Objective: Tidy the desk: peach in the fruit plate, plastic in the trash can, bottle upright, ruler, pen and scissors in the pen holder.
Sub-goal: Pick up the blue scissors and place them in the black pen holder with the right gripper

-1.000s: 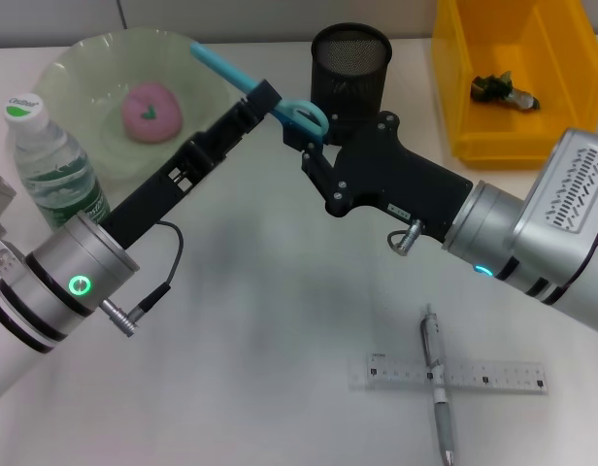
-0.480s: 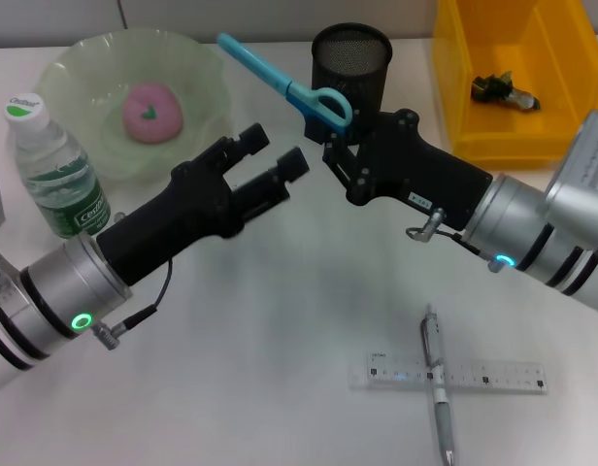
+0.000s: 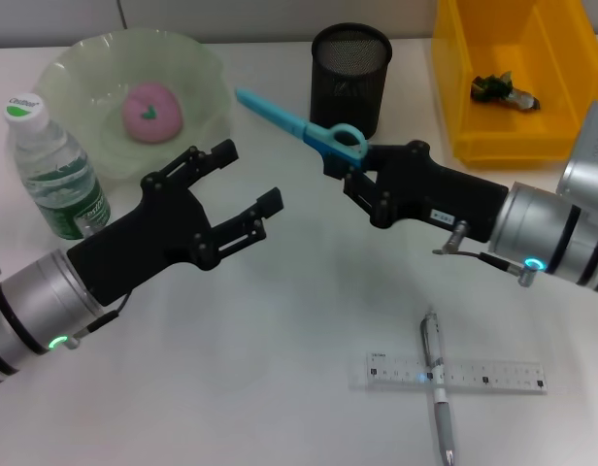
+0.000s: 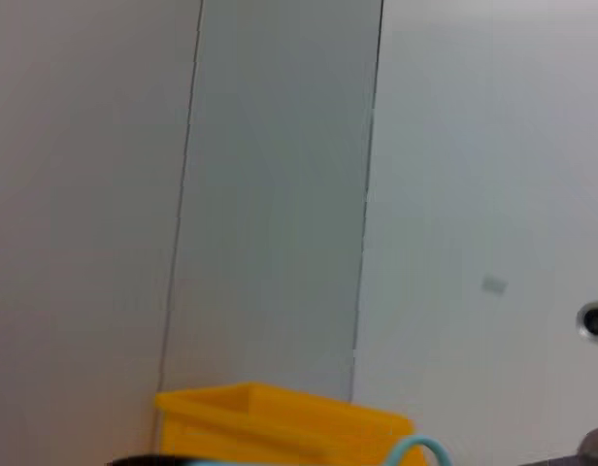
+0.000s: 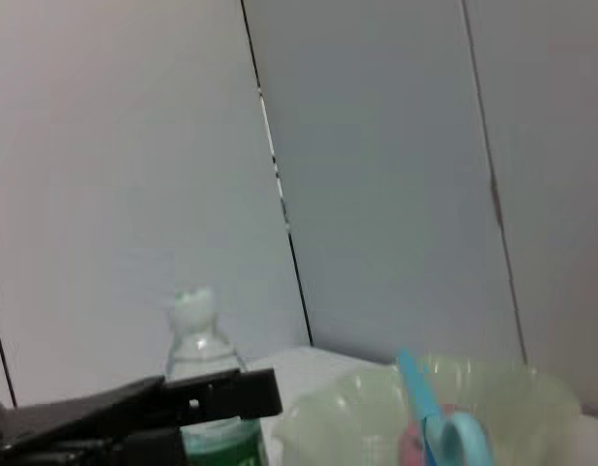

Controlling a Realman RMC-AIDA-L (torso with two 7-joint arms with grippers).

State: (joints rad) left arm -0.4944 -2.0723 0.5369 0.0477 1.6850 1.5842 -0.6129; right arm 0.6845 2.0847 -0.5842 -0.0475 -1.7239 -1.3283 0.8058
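Observation:
Blue scissors [image 3: 287, 119] hang above the desk just left of the black mesh pen holder [image 3: 350, 63], handle loops in my right gripper [image 3: 342, 161], which is shut on them, blades pointing toward the fruit plate [image 3: 78, 58]. My left gripper [image 3: 249, 175] is open and holds nothing, a short way left of the blades. The pink peach [image 3: 151, 109] lies in the plate. The bottle [image 3: 51, 165] stands upright beside it. Plastic [image 3: 503, 89] lies in the yellow trash can [image 3: 454, 107]. The pen [image 3: 438, 388] lies across the clear ruler [image 3: 493, 375] at the front right.
The right wrist view shows the bottle [image 5: 197, 330], the plate [image 5: 377, 408], the scissors [image 5: 427, 403] and a left finger [image 5: 134, 408]. The left wrist view catches the yellow can [image 4: 280, 422] and a scissor loop [image 4: 420, 449].
My left gripper stayed open and drew back from the scissor blades to the left. My right gripper kept the scissors and moved them right and lower, beside the pen holder.

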